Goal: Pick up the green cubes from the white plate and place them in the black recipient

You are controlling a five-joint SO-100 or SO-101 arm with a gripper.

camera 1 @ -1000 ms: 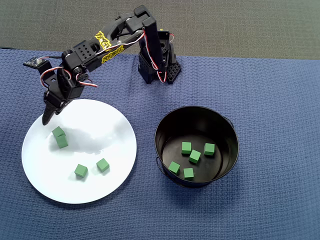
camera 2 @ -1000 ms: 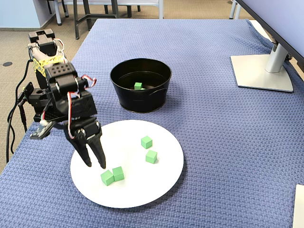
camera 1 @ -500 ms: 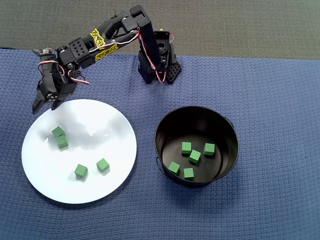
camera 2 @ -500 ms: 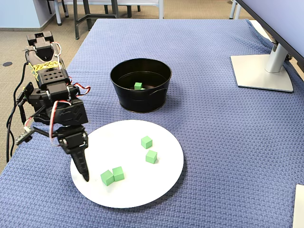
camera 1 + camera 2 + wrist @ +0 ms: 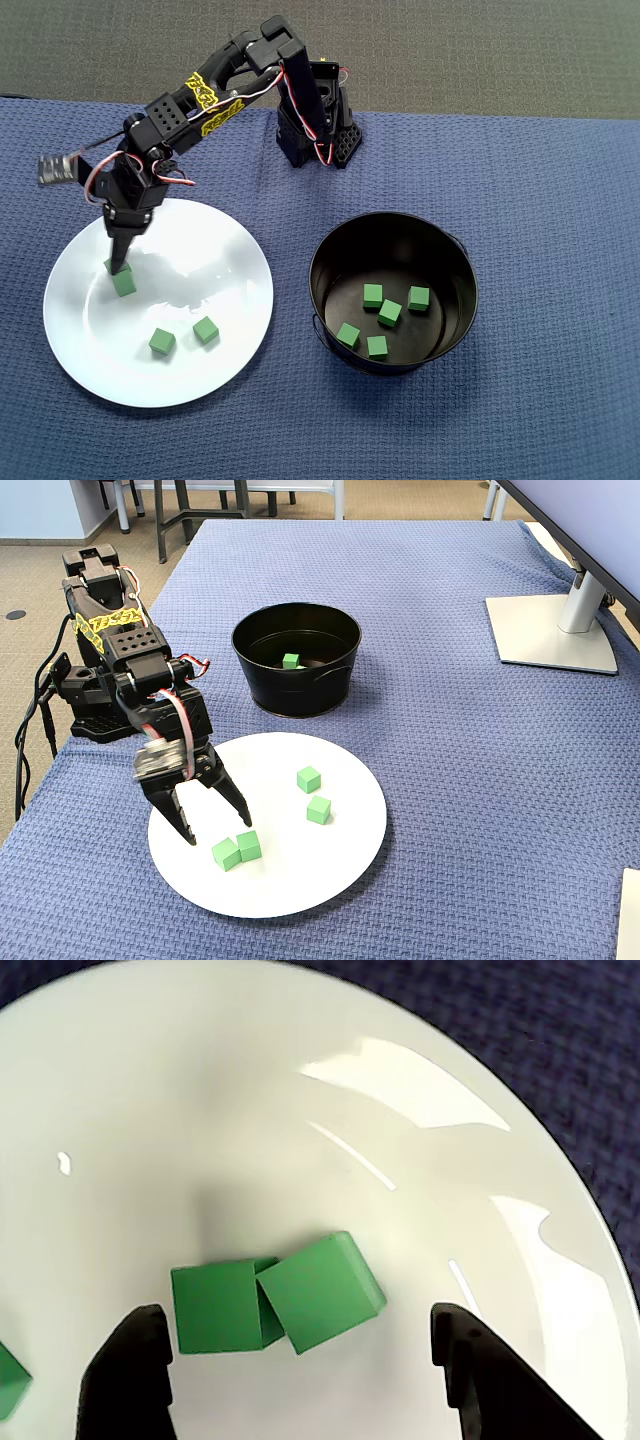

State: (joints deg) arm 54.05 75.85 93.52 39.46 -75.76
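Gripper hung spread wide over two touching green cubes on white plate, grasping nothing. Yellow lettering on arm unreadable. Five cubes lay in black recipient.

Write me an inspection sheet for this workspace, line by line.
Surface: blue woven cloth over the table.
Job's things: four green cubes on the white plate, two of them touching; five in the black pot.
Clutter: monitor stand at the right edge of the fixed view.
Gripper: gripper open, low over the touching pair, fingers on either side.
Cables: red and white wires on the arm; black cable off the table's edge.
Surroundings: carpet floor, chair legs.
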